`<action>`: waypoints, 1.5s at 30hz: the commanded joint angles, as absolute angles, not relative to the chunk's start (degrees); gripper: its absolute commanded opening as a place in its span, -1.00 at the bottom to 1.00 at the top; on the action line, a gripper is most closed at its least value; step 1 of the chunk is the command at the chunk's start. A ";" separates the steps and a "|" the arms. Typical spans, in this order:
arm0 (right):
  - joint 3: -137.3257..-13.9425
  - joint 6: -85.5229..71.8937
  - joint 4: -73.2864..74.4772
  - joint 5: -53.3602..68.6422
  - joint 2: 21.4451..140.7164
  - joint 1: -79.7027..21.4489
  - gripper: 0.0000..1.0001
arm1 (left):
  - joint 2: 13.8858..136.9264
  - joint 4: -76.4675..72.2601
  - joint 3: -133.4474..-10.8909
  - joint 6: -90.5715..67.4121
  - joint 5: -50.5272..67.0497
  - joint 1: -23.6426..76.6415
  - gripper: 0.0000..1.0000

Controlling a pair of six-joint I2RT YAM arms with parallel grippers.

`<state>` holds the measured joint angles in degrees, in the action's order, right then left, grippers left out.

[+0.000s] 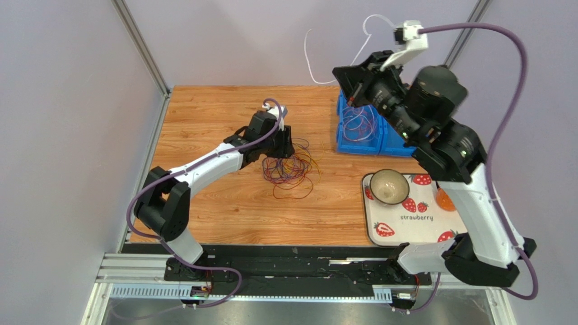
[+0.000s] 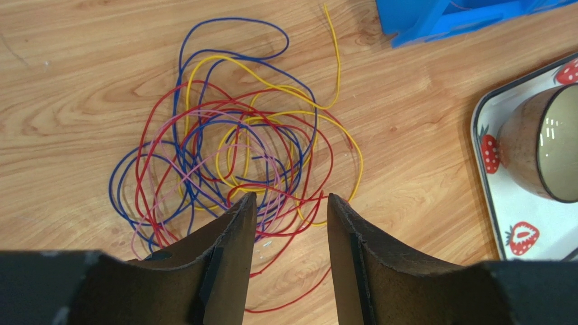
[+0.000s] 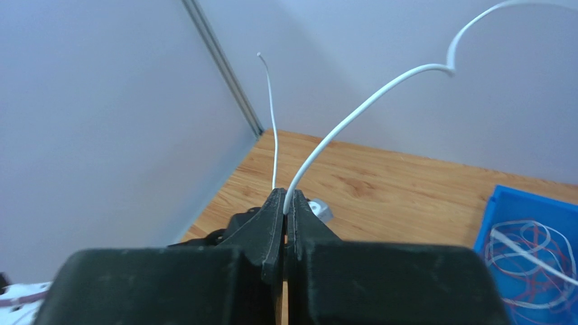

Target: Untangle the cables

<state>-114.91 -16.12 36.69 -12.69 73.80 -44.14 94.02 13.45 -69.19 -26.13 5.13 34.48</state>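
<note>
A tangle of thin red, blue, yellow and pink cables (image 1: 292,172) lies in loose loops on the wooden table, spread wide in the left wrist view (image 2: 230,156). My left gripper (image 1: 278,154) hovers over the tangle, open (image 2: 290,200), with only a few red strands and bare wood showing between its fingers. My right gripper (image 1: 347,82) is raised over the back of the table and is shut (image 3: 286,196) on a white cable (image 3: 353,112). That cable (image 1: 309,61) arches up and away from the jaws.
A blue bin (image 1: 353,145) at the back right holds more loose cables (image 3: 532,247). A strawberry-print tray (image 1: 415,230) with a bowl (image 1: 389,186) sits at the front right. Grey walls and a metal post close off the left side and the back.
</note>
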 commanded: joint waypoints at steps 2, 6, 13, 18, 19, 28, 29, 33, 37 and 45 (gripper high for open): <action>-115.66 -14.68 38.15 -13.02 76.99 -39.38 -1.00 | 92.73 0.37 -62.16 -25.75 5.71 34.54 0.02; -115.58 -16.17 37.79 -10.81 79.97 -33.50 -1.00 | 91.85 -9.92 -56.52 -25.05 6.24 34.54 0.02; -111.02 -19.68 35.16 -6.25 83.67 -24.27 -1.00 | 91.85 -21.44 -49.22 -23.21 5.45 34.63 0.00; -107.32 -21.71 31.91 -3.78 87.18 -19.25 -1.00 | 91.67 -23.91 -47.55 -22.24 5.01 34.63 0.00; -106.71 -22.06 31.21 -3.43 87.62 -18.81 -1.00 | 91.67 -23.99 -47.37 -22.32 4.75 34.63 0.00; -103.71 -23.55 27.87 -0.88 93.95 -13.28 -1.00 | 91.84 -24.87 -46.85 -22.24 5.01 34.63 -0.03; -103.45 -23.82 27.69 -0.97 94.39 -12.58 -1.00 | 92.02 -24.79 -47.02 -22.24 5.01 34.54 -0.03; -102.13 -24.52 26.46 0.97 97.02 -11.25 -1.00 | 92.20 -24.79 -47.02 -22.24 5.10 34.54 -0.03; -99.94 -25.40 25.14 1.84 99.13 -10.20 -1.00 | 92.11 -24.79 -47.11 -22.06 5.10 34.54 -0.04; -94.66 -26.72 24.17 0.97 101.51 -8.09 -1.00 | 92.46 -24.70 -47.29 -21.88 5.01 34.63 -0.05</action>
<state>-96.62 -25.34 26.98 1.02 101.01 -9.15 93.86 -22.15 -47.09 -23.00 4.89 34.48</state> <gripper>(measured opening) 0.011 0.478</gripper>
